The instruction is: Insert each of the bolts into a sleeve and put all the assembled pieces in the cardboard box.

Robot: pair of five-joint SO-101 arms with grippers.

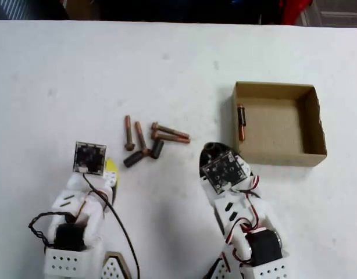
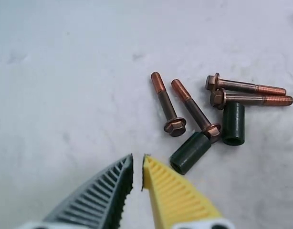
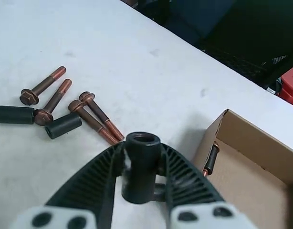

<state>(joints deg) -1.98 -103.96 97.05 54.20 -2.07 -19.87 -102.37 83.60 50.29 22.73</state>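
The right gripper (image 3: 139,151) has its jaws clamped on a black cylindrical sleeve (image 3: 141,167), close beside the open brown cardboard box (image 1: 283,157). Inside the box, one assembled bolt-and-sleeve piece (image 1: 241,122) lies along the wall nearest the loose parts. Four copper-coloured bolts (image 2: 166,102) and two more black sleeves (image 2: 190,152) lie clustered on the white surface (image 1: 79,70). The left gripper (image 2: 138,167) hovers near that cluster, its jaws closed on nothing.

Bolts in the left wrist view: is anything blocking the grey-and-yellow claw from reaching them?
Nothing visible does. Only bare table lies between the left gripper and the bolts; one dark sleeve lies closest.
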